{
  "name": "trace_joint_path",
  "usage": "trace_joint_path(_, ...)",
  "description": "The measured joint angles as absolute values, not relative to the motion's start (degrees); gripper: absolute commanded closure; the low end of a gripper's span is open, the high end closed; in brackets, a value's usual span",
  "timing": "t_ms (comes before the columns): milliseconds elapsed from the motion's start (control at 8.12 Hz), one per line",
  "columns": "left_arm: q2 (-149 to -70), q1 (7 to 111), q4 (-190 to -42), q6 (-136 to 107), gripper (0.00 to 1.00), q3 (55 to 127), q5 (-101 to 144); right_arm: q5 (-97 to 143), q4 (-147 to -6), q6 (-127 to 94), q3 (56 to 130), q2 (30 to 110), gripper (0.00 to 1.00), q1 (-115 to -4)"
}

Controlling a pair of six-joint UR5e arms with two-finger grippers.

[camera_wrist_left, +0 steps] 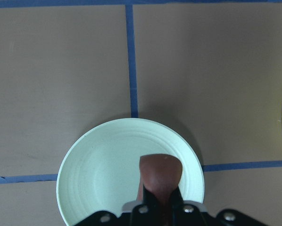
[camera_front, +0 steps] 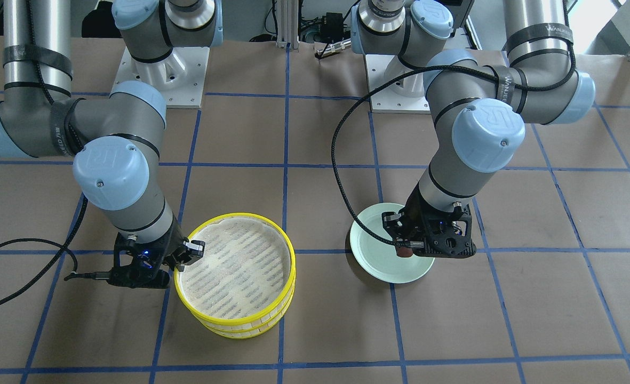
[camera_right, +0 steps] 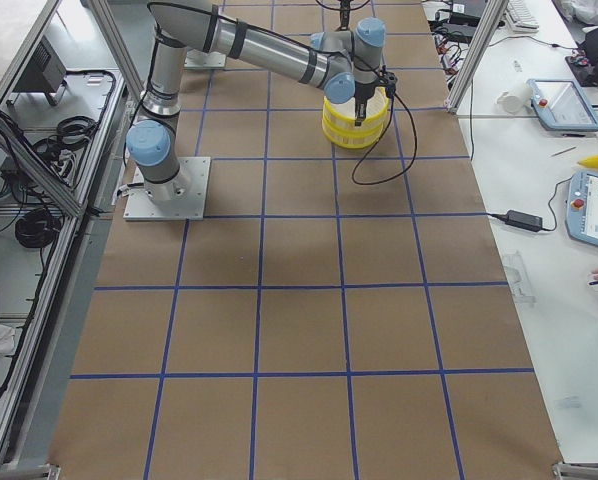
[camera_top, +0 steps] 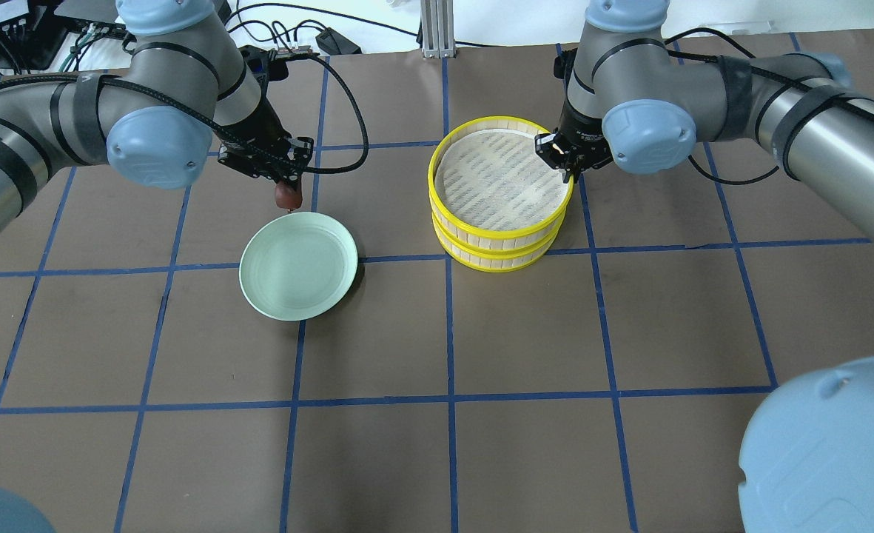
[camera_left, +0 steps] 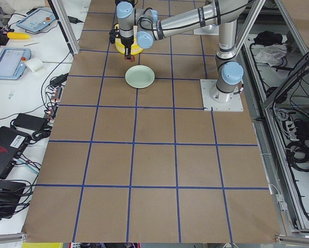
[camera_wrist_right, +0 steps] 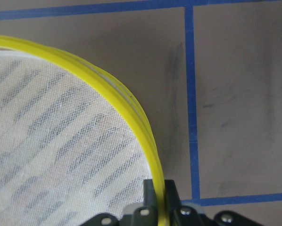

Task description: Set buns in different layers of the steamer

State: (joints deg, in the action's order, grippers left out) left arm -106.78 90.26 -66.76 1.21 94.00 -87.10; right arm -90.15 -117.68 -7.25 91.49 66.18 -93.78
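Note:
The steamer [camera_top: 481, 226] is two yellow-rimmed trays stacked, and the top mesh liner is bare. My right gripper [camera_top: 566, 164] is shut on the top tray's rim [camera_wrist_right: 127, 108], one finger inside and one outside; in the front view it [camera_front: 184, 261] sits at the steamer's edge [camera_front: 240, 314]. My left gripper [camera_top: 287, 189] is shut on the dark reddish-brown bun [camera_top: 288, 196] and holds it well above the pale green plate's [camera_top: 297, 265] far edge. The left wrist view shows the bun [camera_wrist_left: 160, 176] over the plate [camera_wrist_left: 98, 174]. The pale cream bun is out of view.
The table is brown paper with a blue tape grid. The plate [camera_front: 379, 266] holds nothing. The left arm's black cable [camera_front: 341, 160] loops over the table beside the plate. Both arm bases stand at the table's robot side.

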Motion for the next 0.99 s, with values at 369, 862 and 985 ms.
trace_joint_path(369,-106.8,90.3,-66.7,1.4,1.0,94.0,-87.1,-90.1,-117.6,-7.6,91.4,66.2,1.0,-93.8)
trace_joint_path(862,-106.8,90.3,-66.7,1.4,1.0,94.0,-87.1,-90.2,-117.6,-8.3,91.1,66.3,1.0,-93.8)
trace_joint_path(985,-106.8,90.3,-66.7,1.4,1.0,94.0,-87.1,-90.2,-117.6,-8.3,91.2,66.3,1.0,-93.8)
